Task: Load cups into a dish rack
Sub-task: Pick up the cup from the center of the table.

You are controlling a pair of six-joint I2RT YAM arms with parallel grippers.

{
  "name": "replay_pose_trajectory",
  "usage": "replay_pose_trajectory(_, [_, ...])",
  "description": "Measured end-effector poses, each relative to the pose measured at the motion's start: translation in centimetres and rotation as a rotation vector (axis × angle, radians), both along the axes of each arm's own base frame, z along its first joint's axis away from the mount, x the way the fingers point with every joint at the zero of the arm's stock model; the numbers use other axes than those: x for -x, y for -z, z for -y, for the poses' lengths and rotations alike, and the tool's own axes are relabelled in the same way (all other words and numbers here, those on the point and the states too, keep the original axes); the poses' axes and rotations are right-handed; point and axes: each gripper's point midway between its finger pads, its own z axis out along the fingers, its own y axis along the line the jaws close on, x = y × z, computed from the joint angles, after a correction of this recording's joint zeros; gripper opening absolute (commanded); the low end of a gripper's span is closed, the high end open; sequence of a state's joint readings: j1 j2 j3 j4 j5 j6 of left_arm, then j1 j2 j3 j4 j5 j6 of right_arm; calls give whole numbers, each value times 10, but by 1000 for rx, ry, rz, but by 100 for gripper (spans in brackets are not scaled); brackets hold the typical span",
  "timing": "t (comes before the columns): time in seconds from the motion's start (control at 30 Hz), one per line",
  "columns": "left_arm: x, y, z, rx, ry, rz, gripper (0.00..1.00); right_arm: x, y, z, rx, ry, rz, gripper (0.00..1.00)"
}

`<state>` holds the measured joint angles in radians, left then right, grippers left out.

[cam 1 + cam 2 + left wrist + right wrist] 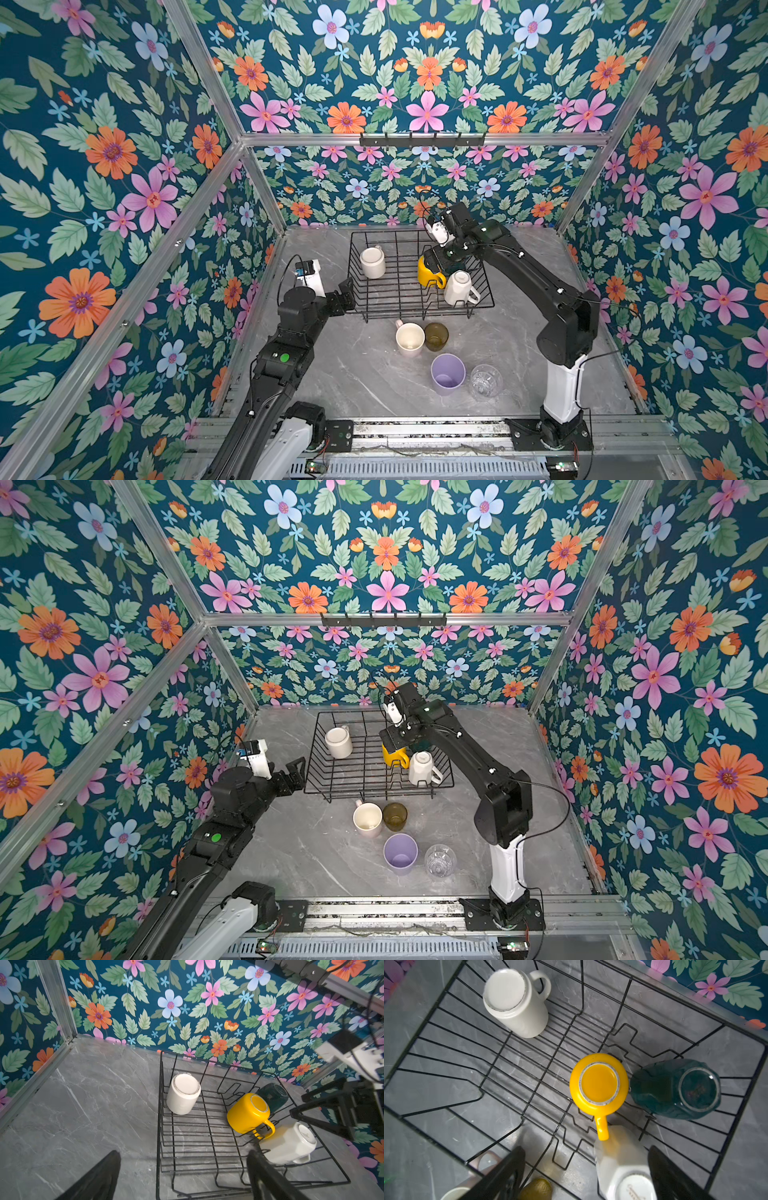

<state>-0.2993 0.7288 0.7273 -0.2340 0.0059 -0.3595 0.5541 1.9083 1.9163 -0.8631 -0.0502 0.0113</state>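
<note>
The rack (351, 257) sat toward the back of the table (340, 374). Four cups stood in it mouth-down, I'd guess so they could drain. A white mug (372, 262) was in the far left corner. A yellow mug (430, 276) and a green mug (675, 1088) were side by side on the right, and a faceted mug (457, 287) sat at the near right corner, just beside the yellow one's handle.

The other four waited upright on the table in front of the rack. A cream mug (409, 339) and an olive glass (436, 336) stood side by side, with a tumbler (447, 374) and a clear glass (485, 381) nearer the front. So the job looked half done.

The right gripper (586, 1148) hung over the rack's right side, jaws wide and gripping nothing. The left gripper (184, 1153) hovered by the rack's near left corner, likewise spread wide and empty, well placed to fetch a table cup.
</note>
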Motion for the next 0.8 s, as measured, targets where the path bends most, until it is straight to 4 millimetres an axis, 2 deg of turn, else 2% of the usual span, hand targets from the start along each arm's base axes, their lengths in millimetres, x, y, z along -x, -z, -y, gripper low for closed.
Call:
replay_pose_trajectory(0.13, [5,15,8,2,50,-74,88,15,-9,9,-54,28,14,92])
replay_pose_trajectory(0.4, [17,50,33,61,177,-235,71,39,-19,26,-143,75,30,92])
replay_pose_trajectory(0.57, [25,68,49,113,239,-320,66,43,-23,33,-183,104,36,92])
replay_pose_trajectory(0.8, [44,77,82,136,329,-377,64,47,-16,38,-192,115,21,92])
